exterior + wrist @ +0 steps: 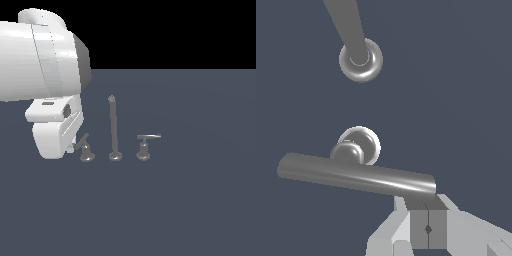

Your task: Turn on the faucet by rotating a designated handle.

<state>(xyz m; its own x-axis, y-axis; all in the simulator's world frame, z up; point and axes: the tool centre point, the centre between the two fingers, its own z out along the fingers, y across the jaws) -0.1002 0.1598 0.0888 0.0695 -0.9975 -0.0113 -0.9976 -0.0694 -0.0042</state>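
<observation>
on the dark tabletop sits one faucet: one spout post, two levers. the handle at the exterior view's left is almost wholly in view just right of the hand, whose fingers are pressed together beside its bar.

Flat slate-blue surface carrying the faucet: spout post upright in the middle, dark-barred handle and bright-tipped twin lever seated either side
</observation>
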